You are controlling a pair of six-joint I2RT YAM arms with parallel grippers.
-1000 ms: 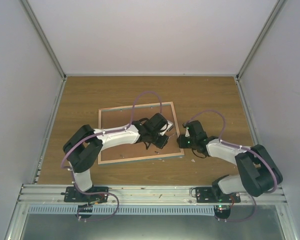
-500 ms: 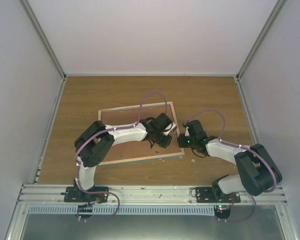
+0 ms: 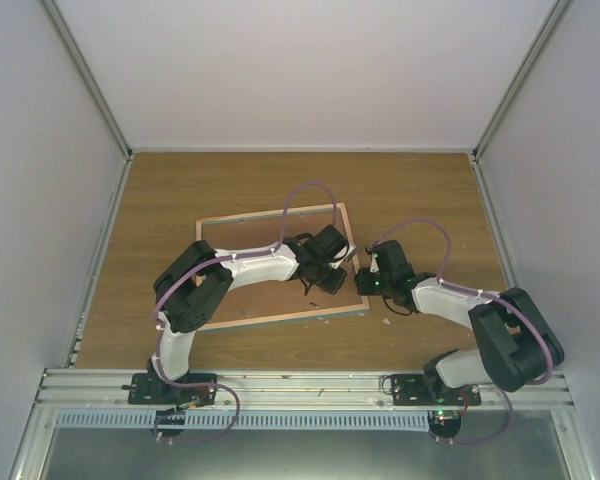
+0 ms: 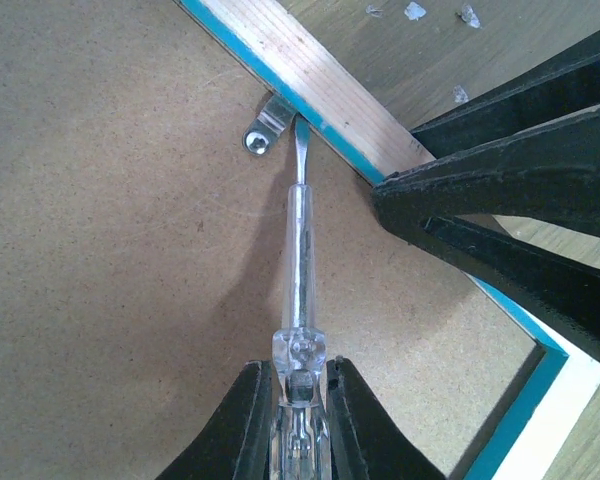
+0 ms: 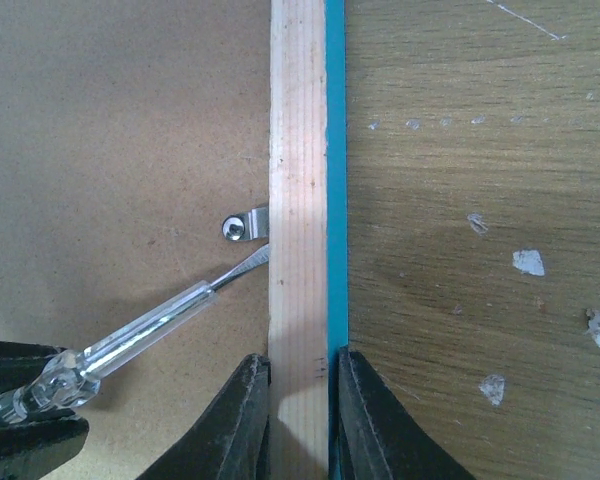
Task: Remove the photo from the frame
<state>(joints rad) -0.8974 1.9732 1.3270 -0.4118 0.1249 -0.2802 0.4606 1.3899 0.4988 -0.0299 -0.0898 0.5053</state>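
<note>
The frame lies face down on the wooden table, brown fibreboard back up, pale wood edging with a turquoise side. The photo is hidden under the panel. My left gripper is shut on a clear-handled screwdriver. The screwdriver's flat tip rests at a small metal clip by the frame's right edging. My right gripper is shut on that right edging, just below the same clip. Seen from above, the two grippers meet at the frame's right side.
Small white flecks lie on the table right of the frame. Grey enclosure walls surround the table, and an aluminium rail runs along the near edge by the arm bases.
My left arm has stretched rightwards, carrying the screwdriver to the frame's right edge. My right gripper's jaws have closed in on the edging.
</note>
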